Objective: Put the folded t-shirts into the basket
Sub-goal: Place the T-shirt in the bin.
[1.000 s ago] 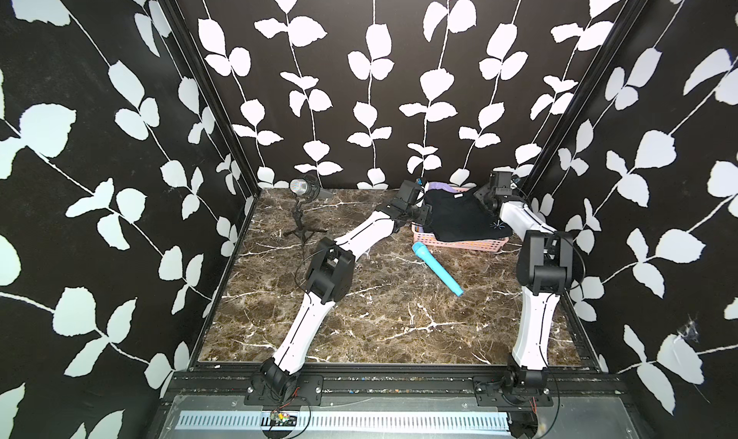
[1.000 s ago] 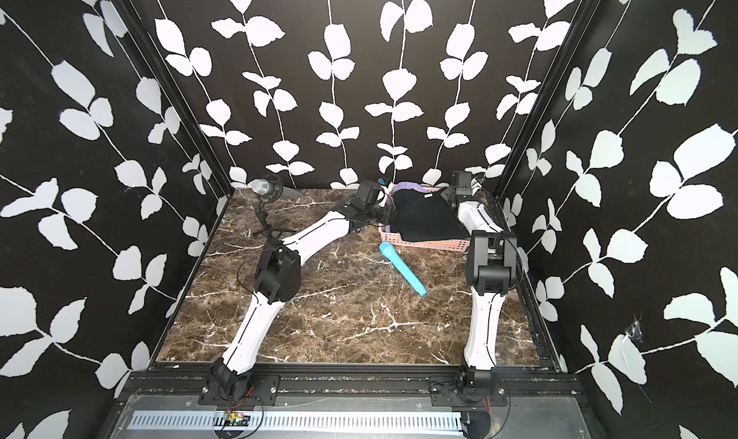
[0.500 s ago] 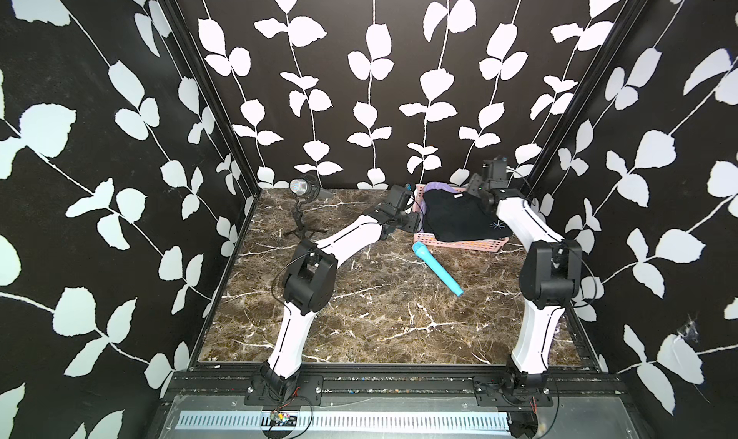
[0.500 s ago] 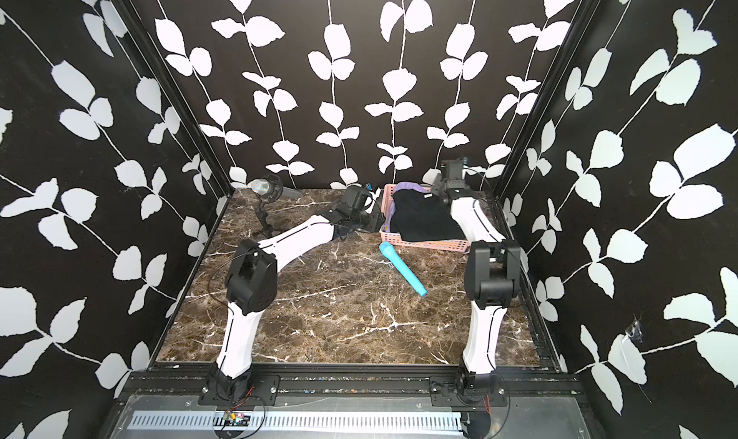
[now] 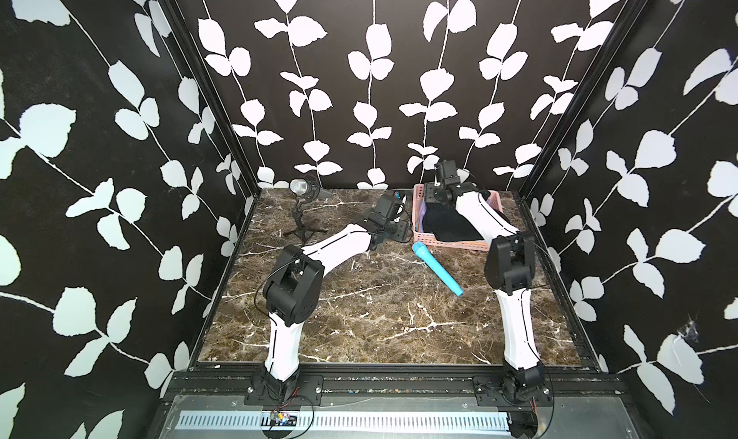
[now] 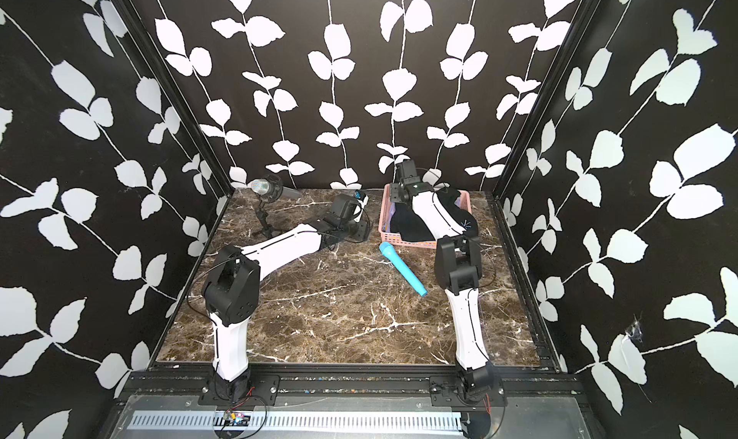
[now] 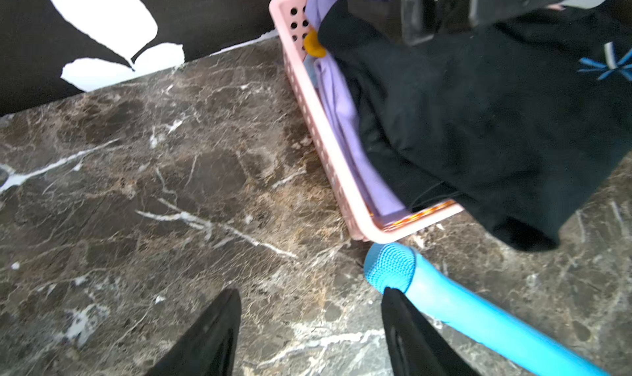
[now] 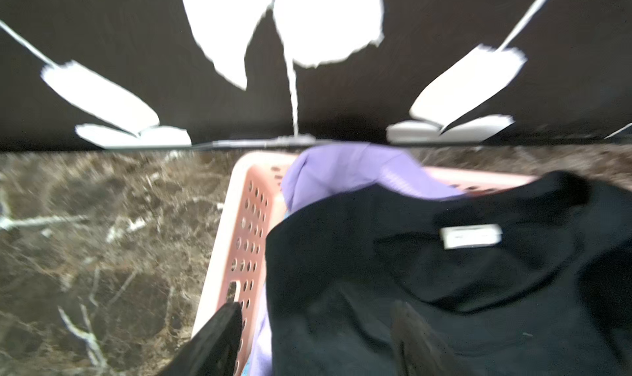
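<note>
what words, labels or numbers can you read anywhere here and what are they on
No text here can be read.
White neck label on the black t-shirt: too blurred to read.
Blue starburst print on that shirt: a graphic, no letters.
Lilac t-shirt, pink basket, blue microphone: no print showing.

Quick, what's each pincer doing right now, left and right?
Left pincer: open, empty, above the table.
Right pincer: open, empty, above the black shirt in the basket.
</note>
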Motion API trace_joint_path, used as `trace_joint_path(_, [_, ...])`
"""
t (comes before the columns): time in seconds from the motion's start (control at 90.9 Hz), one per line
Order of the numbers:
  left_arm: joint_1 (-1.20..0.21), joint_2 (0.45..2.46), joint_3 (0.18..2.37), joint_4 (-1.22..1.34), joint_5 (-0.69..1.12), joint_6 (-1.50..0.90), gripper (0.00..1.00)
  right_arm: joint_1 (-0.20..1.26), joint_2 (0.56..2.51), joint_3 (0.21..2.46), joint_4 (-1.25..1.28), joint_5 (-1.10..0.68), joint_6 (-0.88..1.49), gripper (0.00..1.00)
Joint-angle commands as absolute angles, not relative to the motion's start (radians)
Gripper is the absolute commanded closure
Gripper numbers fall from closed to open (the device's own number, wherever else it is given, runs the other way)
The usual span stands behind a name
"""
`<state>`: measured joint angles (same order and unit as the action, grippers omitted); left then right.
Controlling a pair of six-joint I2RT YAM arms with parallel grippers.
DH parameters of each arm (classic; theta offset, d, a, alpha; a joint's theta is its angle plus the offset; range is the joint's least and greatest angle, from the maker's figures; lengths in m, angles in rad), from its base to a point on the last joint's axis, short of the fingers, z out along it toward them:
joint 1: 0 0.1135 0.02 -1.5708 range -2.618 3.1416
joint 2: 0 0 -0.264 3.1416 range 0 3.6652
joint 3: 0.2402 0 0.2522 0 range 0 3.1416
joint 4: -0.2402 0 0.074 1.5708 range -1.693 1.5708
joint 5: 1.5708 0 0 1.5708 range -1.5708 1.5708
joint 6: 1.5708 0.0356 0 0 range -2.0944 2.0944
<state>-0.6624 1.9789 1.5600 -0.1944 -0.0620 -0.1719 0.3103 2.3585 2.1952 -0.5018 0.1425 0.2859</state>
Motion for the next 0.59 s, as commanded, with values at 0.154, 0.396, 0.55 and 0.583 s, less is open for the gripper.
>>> trace_joint_path(0.154, [-0.637, 1.896, 1.515, -0.166, -0.060, -0.176, 0.32, 0.319, 2.479, 2.352, -0.625, 0.173, 0.250, 0.34])
trace_joint_path(0.396, [-0.628, 1.898, 1.501, -0.157, -0.049, -0.183, 0.31, 0.319, 2.525, 2.393, -0.639, 0.180, 0.249, 0.50])
trace_joint_path(0.55, [-0.623, 1.899, 1.496, -0.156, -0.043, -0.187, 0.31, 0.318, 2.541, 2.429, -0.651, 0.188, 0.253, 0.66])
trace_joint_path(0.583, [-0.622, 1.899, 1.496, -0.157, -0.041, -0.187, 0.31, 0.318, 2.542, 2.434, -0.649, 0.189, 0.254, 0.68])
